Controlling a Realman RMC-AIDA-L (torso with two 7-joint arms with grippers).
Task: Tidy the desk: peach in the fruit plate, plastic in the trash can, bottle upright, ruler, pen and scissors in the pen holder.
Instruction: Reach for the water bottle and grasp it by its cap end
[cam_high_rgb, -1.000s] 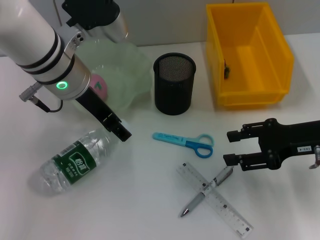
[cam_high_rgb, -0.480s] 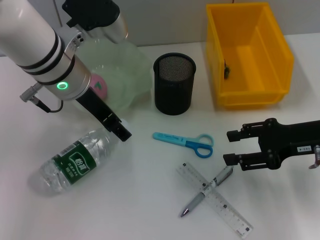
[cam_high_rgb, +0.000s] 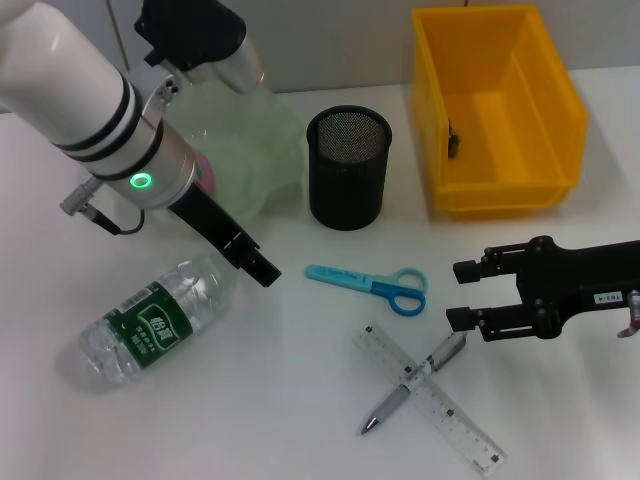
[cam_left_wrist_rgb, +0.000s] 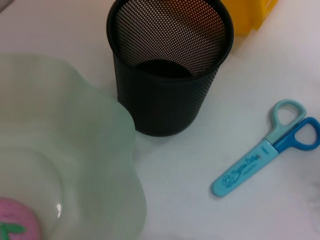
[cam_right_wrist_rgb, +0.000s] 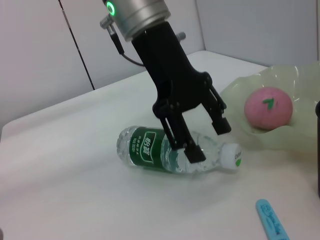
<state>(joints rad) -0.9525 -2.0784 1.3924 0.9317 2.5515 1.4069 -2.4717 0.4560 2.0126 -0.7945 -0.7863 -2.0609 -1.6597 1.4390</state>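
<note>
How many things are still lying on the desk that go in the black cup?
3: the scissors lie in front of the black cup, and the pen lies crossed over the ruler nearer the robot. None seem hidden.

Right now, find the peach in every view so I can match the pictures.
Head view: peach barely shows, a pink sliver in the fruit plate behind the left arm.
Left wrist view: peach at the lower left corner, inside the plate.
Right wrist view: peach at the right, in the plate.
Shared landmark: the pale green fruit plate.
</note>
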